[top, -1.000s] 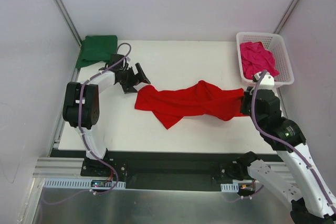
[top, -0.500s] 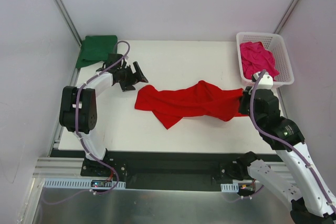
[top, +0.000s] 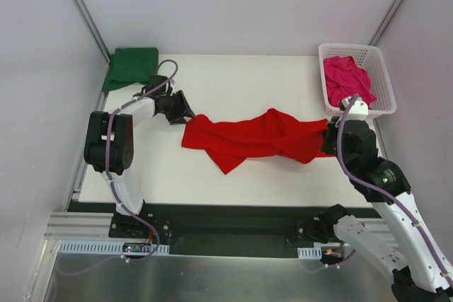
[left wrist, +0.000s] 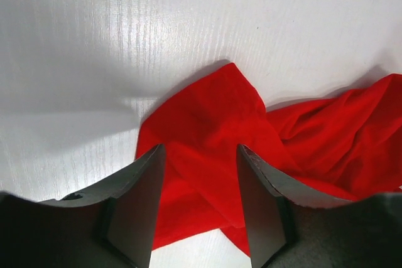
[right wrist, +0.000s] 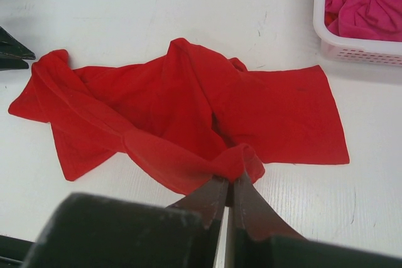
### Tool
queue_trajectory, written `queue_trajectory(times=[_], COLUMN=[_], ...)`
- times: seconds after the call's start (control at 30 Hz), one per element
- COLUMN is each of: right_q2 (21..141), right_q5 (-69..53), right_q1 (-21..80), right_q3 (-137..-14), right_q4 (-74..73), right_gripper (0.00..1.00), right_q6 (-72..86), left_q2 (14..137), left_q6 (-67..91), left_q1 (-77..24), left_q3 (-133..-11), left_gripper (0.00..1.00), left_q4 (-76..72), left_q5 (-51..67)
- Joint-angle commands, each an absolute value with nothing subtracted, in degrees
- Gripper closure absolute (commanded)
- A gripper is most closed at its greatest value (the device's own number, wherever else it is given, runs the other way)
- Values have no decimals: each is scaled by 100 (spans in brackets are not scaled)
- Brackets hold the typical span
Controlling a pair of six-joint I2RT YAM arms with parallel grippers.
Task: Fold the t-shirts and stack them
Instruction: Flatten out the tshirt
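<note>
i'm flattening the red t-shirt, crumpled midway between the left and right edges of the tabletop: right end effector clamped on its right end, left end effector apart over its left corner, which i reckon needs pinching next.

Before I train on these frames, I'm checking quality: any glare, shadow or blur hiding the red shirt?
Left wrist: glare washes out part of the table, and a soft shadow edges the red shirt, which stays clear. Right wrist: even light, shirt sharp. Top external: even light, faint shadows, no blur.
</note>
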State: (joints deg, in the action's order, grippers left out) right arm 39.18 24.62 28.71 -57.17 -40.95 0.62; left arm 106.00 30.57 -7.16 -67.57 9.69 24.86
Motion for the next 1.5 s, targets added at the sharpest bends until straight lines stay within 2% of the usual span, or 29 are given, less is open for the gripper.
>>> queue_trajectory(times=[0.0, 0.43, 0.53, 0.57, 0.6, 0.97, 1.47], right_q2=[3841, 3735, 3735, 3727, 3735, 3779, 3920], right_q5=[2514, 2601, 2610, 2619, 2619, 2575, 2803], right_q1=[2848, 2848, 2856, 2848, 2848, 2856, 2848], right_q3=[-5774, -5810, -5792, -5783, -5783, -5774, -6538], right_q4=[-3911, -4008, -4025, -4017, -4017, -3990, -4025], right_gripper=[98, 98, 98, 98, 98, 98, 99], right_q6=[106, 97, 97, 97, 105, 123, -351], left_q2=[10758, 11074, 11092, 11083, 11066, 10627, 8658], left_q6=[2944, 2953, 2953, 2953, 2944, 2892, 2250], left_q1=[-729, -729, -729, -729, -729, -729, -721], left_q3=[-6855, -7049, -7075, -7075, -7075, -7057, -7989], left_gripper=[52, 53, 78, 93, 99, 100, 99], left_q4=[941, 949, 941, 958, 941, 1045, 2697], left_q5=[2329, 2276, 2259, 2250, 2241, 2224, 1425])
